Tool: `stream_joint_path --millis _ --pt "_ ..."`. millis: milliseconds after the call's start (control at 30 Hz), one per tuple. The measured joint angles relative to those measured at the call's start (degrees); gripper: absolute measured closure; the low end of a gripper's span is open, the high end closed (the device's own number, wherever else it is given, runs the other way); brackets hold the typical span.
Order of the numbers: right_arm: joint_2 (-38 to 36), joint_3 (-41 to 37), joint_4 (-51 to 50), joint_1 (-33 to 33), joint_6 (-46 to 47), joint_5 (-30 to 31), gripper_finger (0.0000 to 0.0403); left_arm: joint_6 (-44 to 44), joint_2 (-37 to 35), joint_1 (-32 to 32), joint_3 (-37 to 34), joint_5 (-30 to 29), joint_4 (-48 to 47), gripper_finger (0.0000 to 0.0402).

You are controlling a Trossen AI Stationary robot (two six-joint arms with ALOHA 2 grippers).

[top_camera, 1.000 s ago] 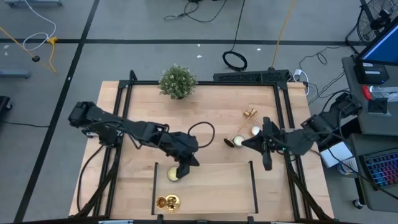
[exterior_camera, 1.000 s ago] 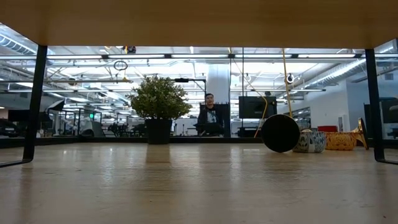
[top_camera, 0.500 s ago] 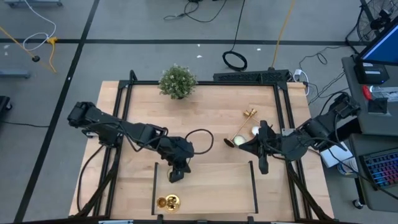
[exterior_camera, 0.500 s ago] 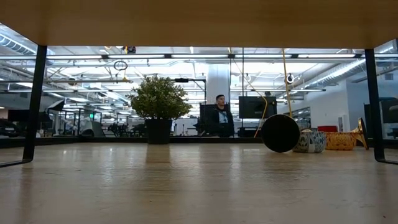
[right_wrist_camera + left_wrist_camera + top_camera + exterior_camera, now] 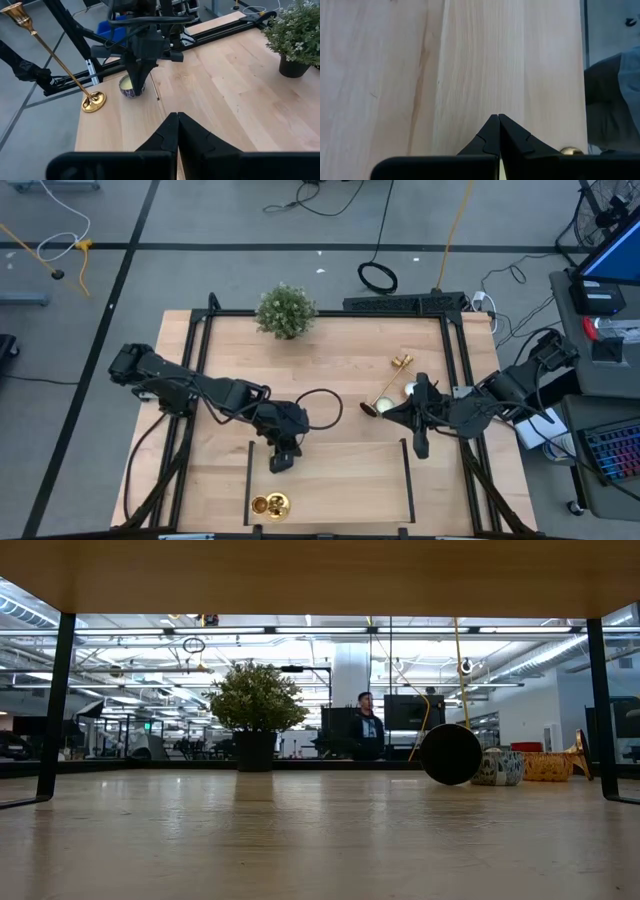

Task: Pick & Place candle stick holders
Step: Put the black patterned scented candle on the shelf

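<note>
L gripper (image 5: 283, 462) drew back, shut; candle stick holder (image 5: 269, 504) maybe untouched.

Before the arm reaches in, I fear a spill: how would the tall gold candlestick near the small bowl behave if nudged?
The tall candlestick likely tips easily: a long thin stem over a small round base. Its shiny metal looks slippery to pinch. Toppled, it might roll in an arc.

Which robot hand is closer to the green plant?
Left. The left gripper sits below the plant, toward the table's front; the right gripper is farther off, across the table.
</note>
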Motion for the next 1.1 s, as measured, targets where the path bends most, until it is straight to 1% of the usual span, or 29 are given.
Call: stream_joint_path --millis 500,667,833,1100 --pt "0.0 0.0 0.0 -0.81 -0.5 0.04 0.0403 -1.03 0.0 -0.04 0.0 2.92 -1.72 0.0401" --pt "0.0 0.0 0.0 -1.43 -1.08 -0.09 0.0403 -1.35 0.0 -0.04 0.0 3.34 -2.24 0.0401" --pt "0.0 0.0 -0.02 -1.59 -1.37 -0.09 0.0403 -1.33 0.0 -0.42 0.0 3.72 -4.86 0.0401" --pt "0.0 0.0 0.0 -1.59 -1.38 -0.09 0.0403 -1.13 0.0 -0.42 0.0 3.78 -4.69 0.0401"
